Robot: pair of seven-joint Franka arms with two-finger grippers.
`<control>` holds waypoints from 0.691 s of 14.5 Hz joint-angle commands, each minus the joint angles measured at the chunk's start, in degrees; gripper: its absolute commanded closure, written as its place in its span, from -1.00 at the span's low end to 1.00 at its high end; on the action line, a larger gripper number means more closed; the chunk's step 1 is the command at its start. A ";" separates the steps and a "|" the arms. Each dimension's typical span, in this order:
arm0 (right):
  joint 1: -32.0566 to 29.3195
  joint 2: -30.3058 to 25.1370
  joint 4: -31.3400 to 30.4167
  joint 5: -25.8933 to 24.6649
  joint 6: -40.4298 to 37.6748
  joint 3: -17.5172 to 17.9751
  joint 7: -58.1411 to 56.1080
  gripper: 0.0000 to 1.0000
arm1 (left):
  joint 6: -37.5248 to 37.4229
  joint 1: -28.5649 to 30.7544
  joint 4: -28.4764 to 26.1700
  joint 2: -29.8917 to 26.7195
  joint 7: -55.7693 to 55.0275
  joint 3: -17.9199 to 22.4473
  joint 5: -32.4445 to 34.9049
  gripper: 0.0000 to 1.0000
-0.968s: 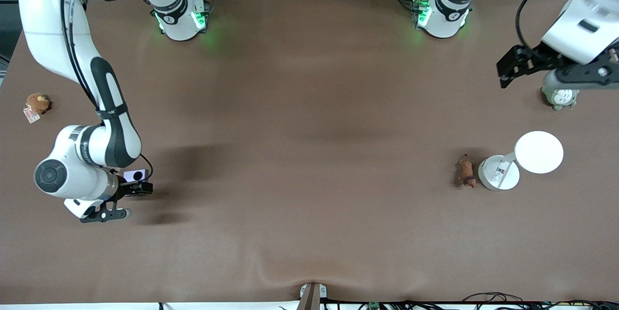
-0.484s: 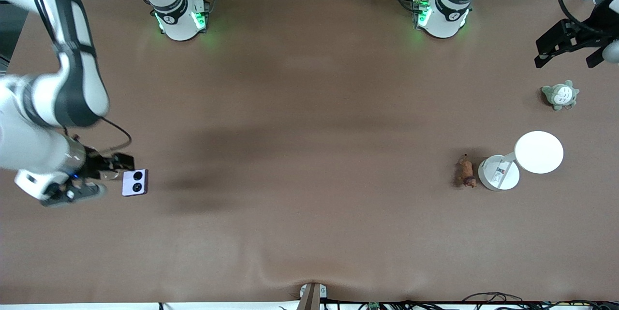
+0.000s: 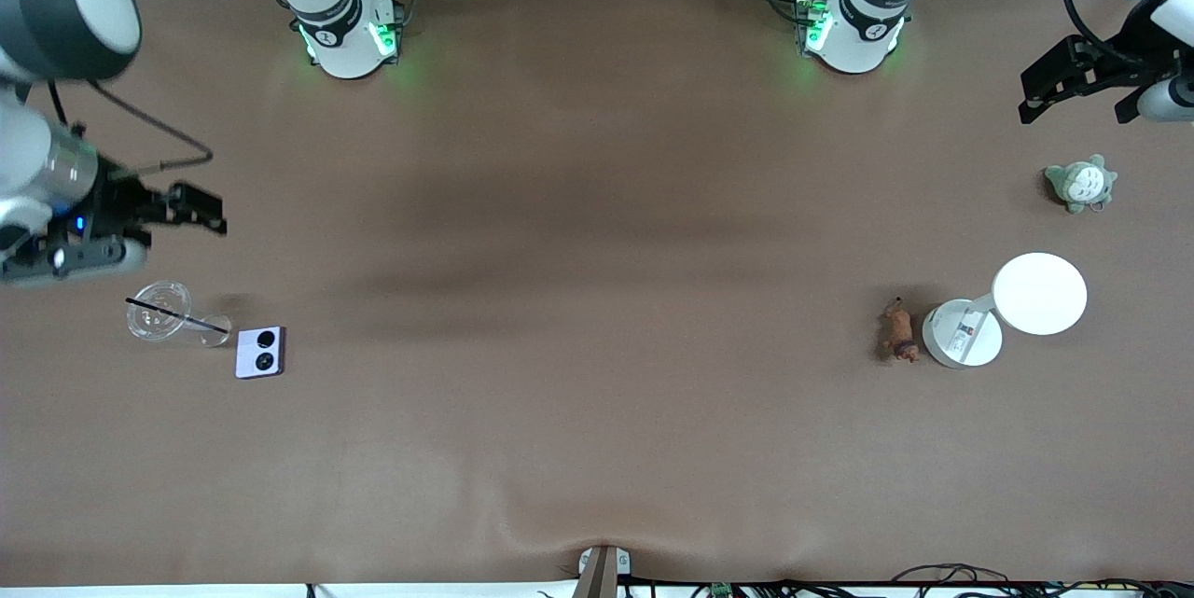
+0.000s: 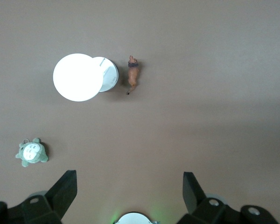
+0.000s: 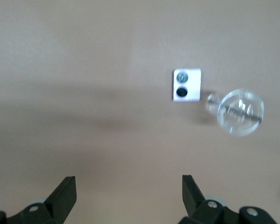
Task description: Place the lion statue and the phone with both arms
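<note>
The pale lavender phone (image 3: 259,352) lies flat on the brown table toward the right arm's end, its two black circles up. It also shows in the right wrist view (image 5: 186,85). My right gripper (image 3: 207,212) is open and empty, up in the air over bare table, apart from the phone. The small orange-brown lion statue (image 3: 899,330) lies toward the left arm's end, beside a white round base. It also shows in the left wrist view (image 4: 133,74). My left gripper (image 3: 1031,94) is open and empty, high over the table's edge region at the left arm's end.
A clear glass (image 3: 159,311) with a dark stick lies beside the phone. A white base (image 3: 962,333) with a white disc (image 3: 1039,293) stands beside the lion. A grey-green and white plush (image 3: 1080,184) sits farther from the front camera than the disc.
My right gripper has risen away from the phone, uncovering the clear glass. My left gripper has drawn back from over the plush toward the table's edge.
</note>
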 commanded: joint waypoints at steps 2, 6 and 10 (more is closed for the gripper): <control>-2.39 -7.11 -2.73 -0.43 -4.62 2.80 6.09 -1.00 | 1.44 -0.21 -4.29 -3.49 0.19 1.49 -2.22 -1.00; -5.46 -8.00 -1.59 0.00 -7.71 1.66 5.30 -1.00 | 4.52 -0.56 -11.51 -7.45 0.10 1.49 -2.22 -1.00; -5.29 -8.00 0.78 -0.52 -11.23 -1.24 5.30 -1.00 | 5.13 -0.74 -13.53 -8.68 -0.60 1.32 -2.22 -1.00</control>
